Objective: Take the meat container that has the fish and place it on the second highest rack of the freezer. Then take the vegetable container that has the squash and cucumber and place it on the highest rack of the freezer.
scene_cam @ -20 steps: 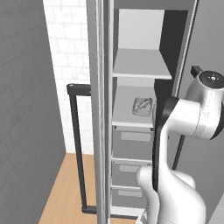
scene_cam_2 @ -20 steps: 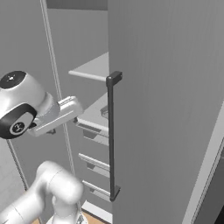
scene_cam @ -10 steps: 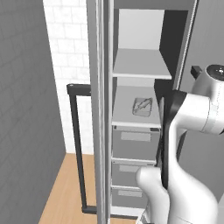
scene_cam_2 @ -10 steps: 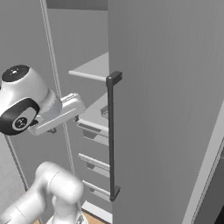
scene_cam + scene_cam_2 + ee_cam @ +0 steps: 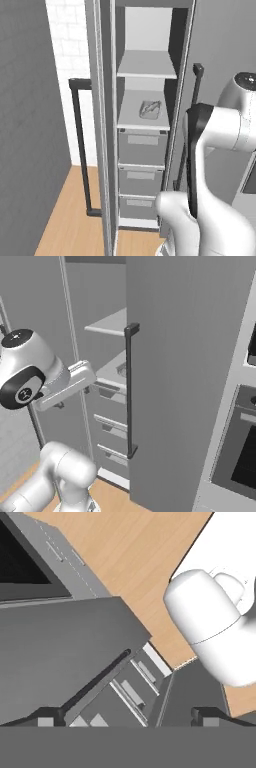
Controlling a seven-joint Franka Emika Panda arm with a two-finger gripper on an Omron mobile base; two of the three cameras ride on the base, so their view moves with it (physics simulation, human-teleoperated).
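Your fish (image 5: 149, 109) tray already sits on the freezer (image 5: 145, 150)'s lower plain shelf; the highest rack (image 5: 147, 65) is bare. With jaws wide and holding nothing, swing clear of the door edge before you fetch the squash-and-cucumber container.

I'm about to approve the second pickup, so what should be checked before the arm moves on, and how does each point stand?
1. Freezer door open: ok.
2. Fish container on the second highest rack: ok; it lies flat on the lower plain shelf.
3. Highest rack free for the vegetable container: ok, its surface is bare.
4. Gripper open and carrying nothing: ok; the fingers stand wide apart.
5. Container with squash and cucumber located: cannot tell.
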